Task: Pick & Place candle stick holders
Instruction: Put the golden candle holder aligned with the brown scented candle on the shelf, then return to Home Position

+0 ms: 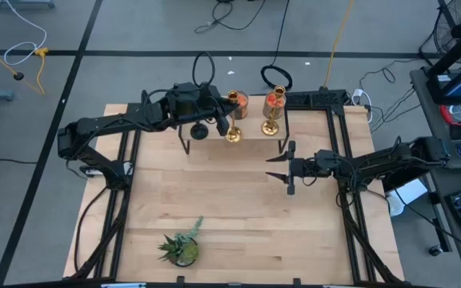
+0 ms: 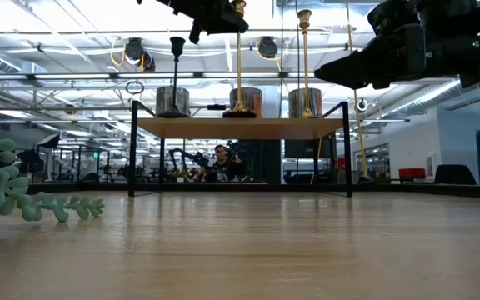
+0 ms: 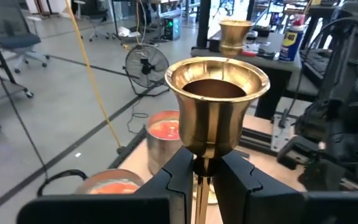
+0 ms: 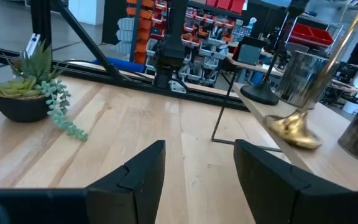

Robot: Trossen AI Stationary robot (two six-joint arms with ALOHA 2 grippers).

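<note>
Three candle stick holders stand on a raised wooden shelf point(image 2: 240, 127) at the table's far side. The black one point(image 1: 201, 128) is on the left, also in the low view point(image 2: 177, 58). A gold one point(image 1: 232, 120) is in the middle and another gold one point(image 1: 271, 114) on the right. My left gripper point(image 1: 224, 122) is shut on the middle gold holder point(image 3: 217, 106), high on its stem. My right gripper point(image 1: 288, 168) is open and empty above the table, in front of the shelf's right end; its fingers show apart in the right wrist view point(image 4: 197, 168). My left gripper pinches the gold holder's thin stem point(image 3: 202, 177) between its two fingers, just under the cup. The fingers come about level from the table's left side and lie across the stem. The holder stands upright, and its round base point(image 2: 240, 112) appears to rest on the shelf.
Three short jars point(image 2: 173, 102) point(image 2: 244, 102) point(image 2: 305, 102) stand on the shelf behind the holders, two of them with orange filling point(image 1: 238, 104) point(image 1: 277, 100). A small green potted plant point(image 1: 181, 250) sits near the table's front edge. Black shelf legs point(image 1: 282, 144) stand on the table.
</note>
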